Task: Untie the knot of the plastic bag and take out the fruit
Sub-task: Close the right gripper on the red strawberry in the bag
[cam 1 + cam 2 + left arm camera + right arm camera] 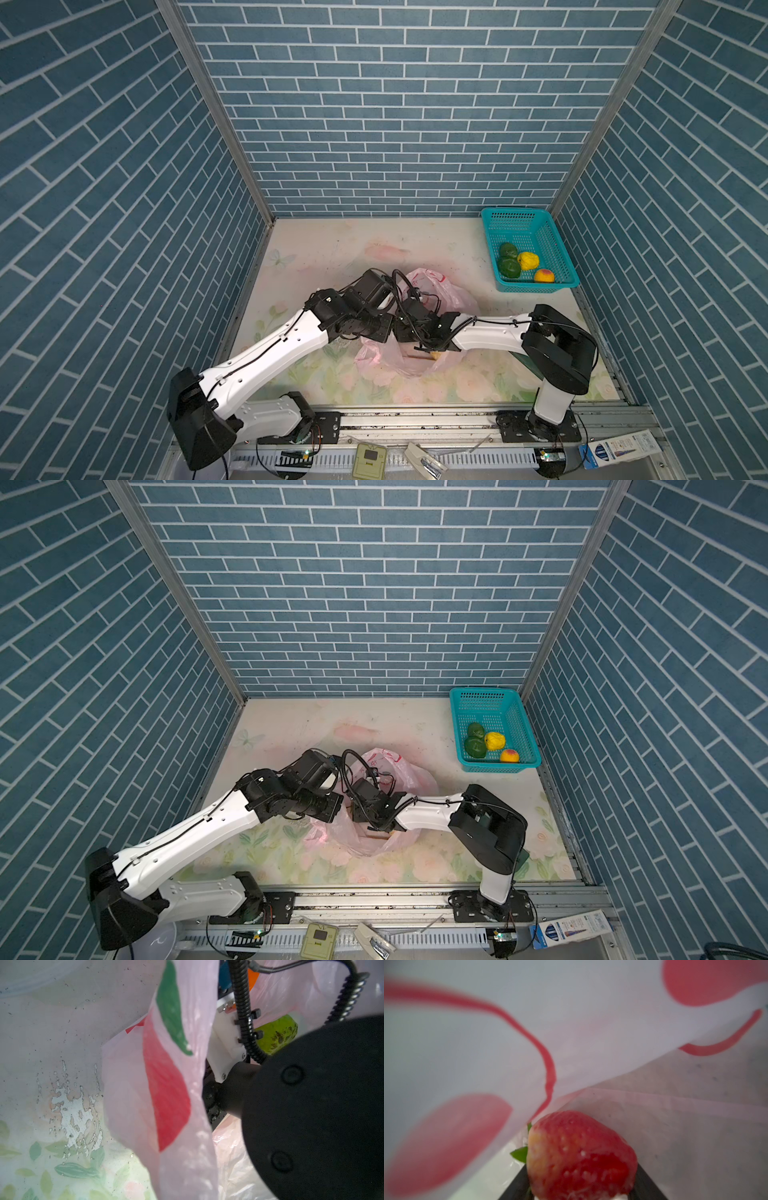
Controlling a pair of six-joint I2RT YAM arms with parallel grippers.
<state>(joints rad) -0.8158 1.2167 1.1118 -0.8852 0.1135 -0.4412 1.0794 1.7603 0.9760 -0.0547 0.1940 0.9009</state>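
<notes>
Plastic bag [417, 365], thin, pink and crinkly, sits mid worktop [316, 249], both bent arms reaching over it. Right tool [581, 1185] grips a bumpy red strawberry [581, 1153]; left tool [390, 300] is closed.

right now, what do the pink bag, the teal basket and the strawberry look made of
The pink bag looks like thin translucent plastic film, slightly glossy: it crinkles and lets light through.
The teal basket looks like rigid moulded plastic, matte: its walls are a regular perforated grid.
The strawberry has glossy red skin with pale seed dimples; whether it is real or a plastic imitation I cannot tell.
</notes>
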